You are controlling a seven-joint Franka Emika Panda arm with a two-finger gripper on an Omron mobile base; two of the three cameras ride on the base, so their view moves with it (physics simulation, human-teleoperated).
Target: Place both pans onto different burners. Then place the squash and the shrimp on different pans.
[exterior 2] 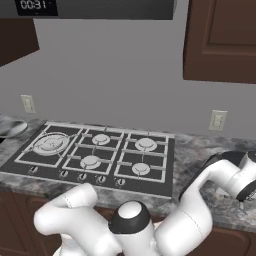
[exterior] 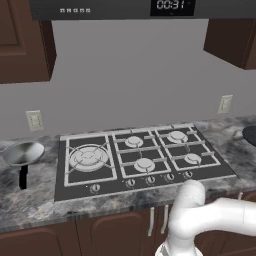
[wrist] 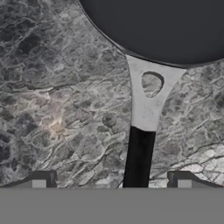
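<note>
A grey marble counter (exterior: 30,200) carries everything; above it on the wall sit two outlets (exterior: 34,120), dark cabinets (exterior 2: 220,40) higher.

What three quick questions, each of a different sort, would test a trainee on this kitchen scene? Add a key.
1. True or false: the silver pan already sits on a burner.
2. Multiple choice: in the hand view, the black pan's handle lies (A) between the fingertips of the end effector, (B) far off to one side, (C) out of sight.
3. Fill in: the cooktop has ___ burners.

Key: 1 false, it rests on the counter left of the cooktop; 2 A; 3 five.
</note>
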